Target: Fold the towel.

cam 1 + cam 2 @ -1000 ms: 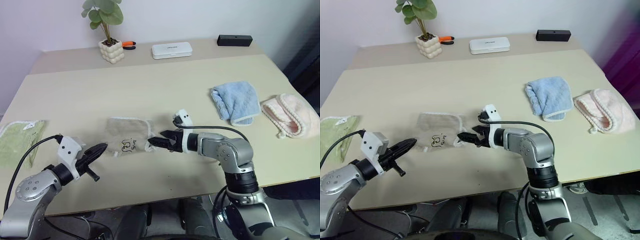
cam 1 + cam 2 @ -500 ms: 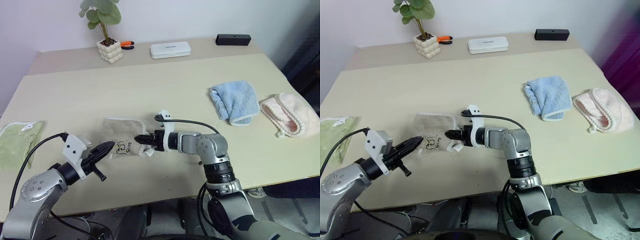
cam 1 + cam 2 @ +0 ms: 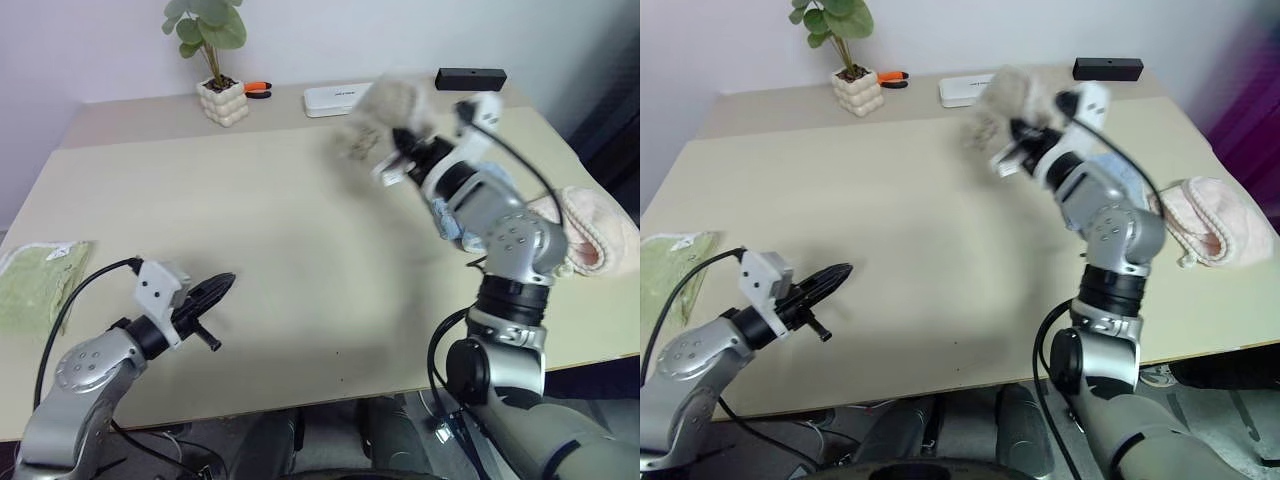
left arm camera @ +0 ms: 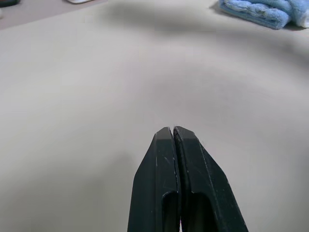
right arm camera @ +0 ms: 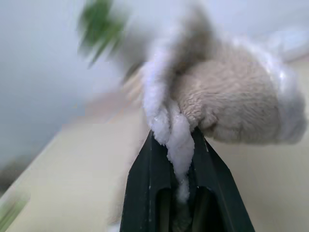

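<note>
- The beige-grey terry towel with whitish stitched edging [image 5: 227, 104] is up off the pale beige table [image 3: 300, 220], bunched at the tip of the right gripper [image 5: 179, 145].
- In the right wrist view the two black fingers [image 5: 145, 183] are clamped on a whitish edge of the towel, and the rest balloons out past the fingertips.
- From the head views the towel [image 3: 385, 115] is blurred, in the air above the table's far part, near a white flat case [image 3: 335, 98].
- The right arm is raised and stretched forward, the gripper about level, pointing toward the far-left side.
- The left gripper [image 4: 174, 131] is low over bare tabletop at the near left, its fingers pressed together with nothing between them.
- The left forearm is roughly level, the gripper [image 3: 222, 285] aimed forward and to the right.
- A light blue towel [image 4: 263, 9] sits on the right, partly behind the right arm; a pink cloth [image 3: 595, 225] sits near the right edge.
- A pale green towel [image 3: 35, 280] lies at the left edge.
- A potted plant in a white bubbly pot [image 3: 220, 95] stands at the far side.
</note>
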Robot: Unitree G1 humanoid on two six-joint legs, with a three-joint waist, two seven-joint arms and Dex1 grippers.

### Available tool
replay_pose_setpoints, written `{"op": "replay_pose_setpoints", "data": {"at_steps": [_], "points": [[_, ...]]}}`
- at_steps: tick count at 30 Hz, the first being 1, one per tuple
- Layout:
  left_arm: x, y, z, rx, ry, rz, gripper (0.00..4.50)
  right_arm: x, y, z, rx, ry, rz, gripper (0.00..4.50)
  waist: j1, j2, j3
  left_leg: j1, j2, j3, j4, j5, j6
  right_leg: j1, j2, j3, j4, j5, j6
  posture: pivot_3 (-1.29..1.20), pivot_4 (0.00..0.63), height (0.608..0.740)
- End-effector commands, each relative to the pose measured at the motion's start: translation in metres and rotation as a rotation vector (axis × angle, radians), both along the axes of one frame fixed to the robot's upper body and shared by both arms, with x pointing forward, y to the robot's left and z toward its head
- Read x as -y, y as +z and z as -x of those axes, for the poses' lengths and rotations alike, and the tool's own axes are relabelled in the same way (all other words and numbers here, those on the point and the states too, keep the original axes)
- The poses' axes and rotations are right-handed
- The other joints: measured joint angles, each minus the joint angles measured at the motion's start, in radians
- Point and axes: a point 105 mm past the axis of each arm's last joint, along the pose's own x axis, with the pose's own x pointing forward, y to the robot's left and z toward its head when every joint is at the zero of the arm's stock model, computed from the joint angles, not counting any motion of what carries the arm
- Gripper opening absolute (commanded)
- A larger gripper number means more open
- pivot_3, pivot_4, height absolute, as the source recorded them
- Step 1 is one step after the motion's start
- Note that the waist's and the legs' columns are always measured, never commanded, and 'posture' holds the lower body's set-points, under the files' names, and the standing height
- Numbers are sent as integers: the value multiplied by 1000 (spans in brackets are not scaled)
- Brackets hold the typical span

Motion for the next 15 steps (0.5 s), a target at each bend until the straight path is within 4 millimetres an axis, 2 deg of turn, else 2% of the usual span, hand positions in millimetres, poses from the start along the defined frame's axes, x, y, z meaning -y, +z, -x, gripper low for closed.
{"op": "replay_pose_setpoints", "data": {"at_steps": [1,3,5,7,12,15], "points": [[10,6,-9,39,-42,1,0,46,4,-11,-35,-170,-109,15,-3,1,0,0,0,1,0,0,0,0,0,0,0,0,0,0,150,740],[14,8,-14,52,-55,4,0,70,-9,-11,-102,-257,-146,15,-3,2,1,0,0,2,0,0,0,0,0,1,0,0,0,0,150,740],[16,10,-17,60,-65,6,0,90,-27,-1,-169,-328,-200,15,-1,2,1,-1,0,2,0,0,0,-1,0,2,0,0,0,0,150,740],[17,10,-18,60,-71,5,0,102,-40,10,-212,-374,-242,15,2,2,1,-1,1,2,0,0,0,-1,0,2,0,0,0,0,150,740],[21,4,-16,43,-88,6,0,114,-59,28,-267,-444,-229,15,0,4,1,-1,0,3,1,0,1,-1,-1,3,0,0,0,0,150,740],[24,3,-16,38,-97,10,0,118,-64,34,-278,-473,-230,15,0,4,1,-1,0,3,1,0,1,-1,0,3,0,0,0,0,150,740]]}}
